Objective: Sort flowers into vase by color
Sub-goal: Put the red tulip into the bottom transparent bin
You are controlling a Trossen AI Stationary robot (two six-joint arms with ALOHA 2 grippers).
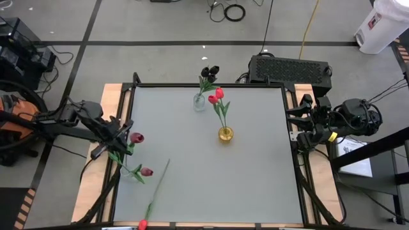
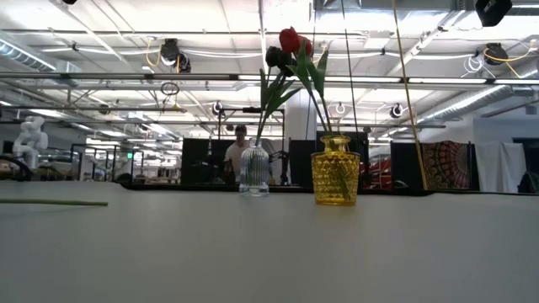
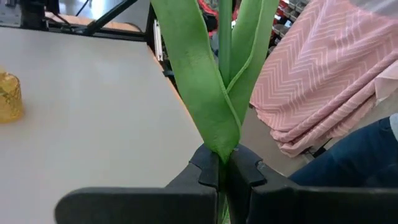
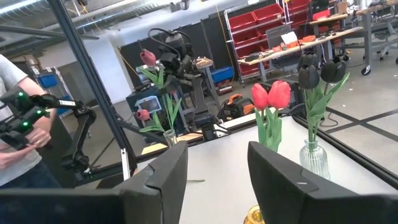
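At the table's (image 1: 211, 185) left edge, well left of the yellow vase (image 1: 225, 134), the left gripper (image 3: 226, 169) is clamped together on the green stem and leaves of a maroon tulip (image 1: 137, 137). Just beside it, nearer the front, a second maroon tulip (image 1: 146, 172) stands in a clear vase (image 1: 130, 171). Two red tulips (image 1: 216, 97) stand in the yellow vase. Behind that vase, black tulips (image 1: 209, 71) fill another clear vase (image 1: 199, 102). One red tulip (image 1: 155, 191) lies flat at the front edge, left of the yellow vase. Far right, off the table, the right gripper (image 4: 216, 163) waits with fingers apart, holding nothing.
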